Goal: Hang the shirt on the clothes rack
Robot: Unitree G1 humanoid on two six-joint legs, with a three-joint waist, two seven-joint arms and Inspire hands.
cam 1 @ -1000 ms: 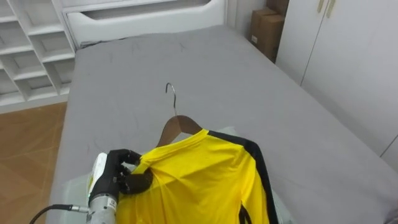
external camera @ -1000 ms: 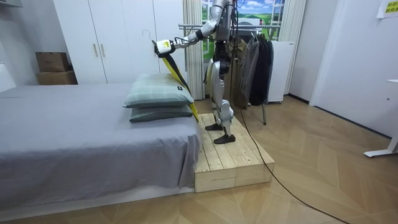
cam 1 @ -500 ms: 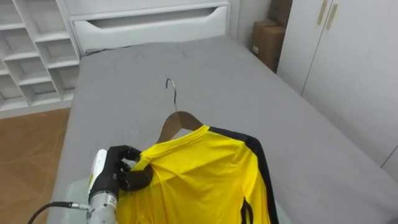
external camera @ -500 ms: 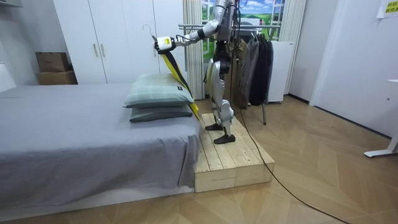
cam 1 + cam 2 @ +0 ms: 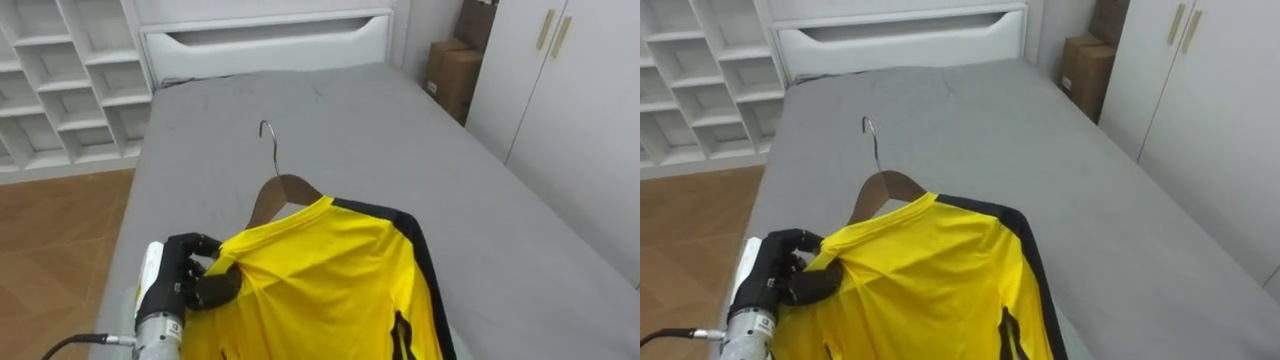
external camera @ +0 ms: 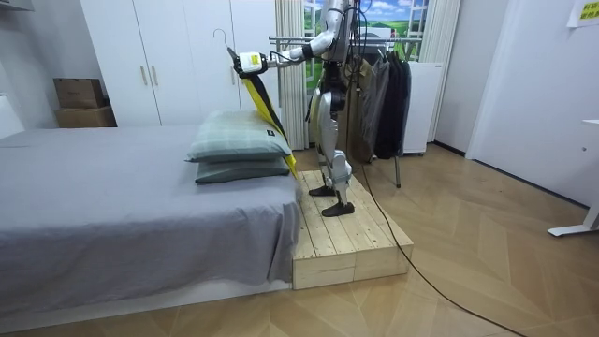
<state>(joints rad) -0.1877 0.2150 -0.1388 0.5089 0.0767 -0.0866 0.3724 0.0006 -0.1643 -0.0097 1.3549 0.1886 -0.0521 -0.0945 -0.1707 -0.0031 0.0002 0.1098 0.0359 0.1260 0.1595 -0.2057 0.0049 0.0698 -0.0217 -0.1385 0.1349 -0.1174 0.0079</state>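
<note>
Left eye view, lower left of the frame: the left hand point(image 5: 190, 282) is clenched round the shoulder of the yellow shirt point(image 5: 320, 285) on its wooden hanger point(image 5: 283, 192), above the bed point(image 5: 420, 130). Keep the hook upright and the hanger level on the way to the clothes rack point(image 6: 283, 39).

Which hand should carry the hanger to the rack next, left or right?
Left, likely. The left hand is already shut on the yellow shirt at one shoulder of the wooden hanger, holding both above the bed; its hook is free for the rack.
</note>
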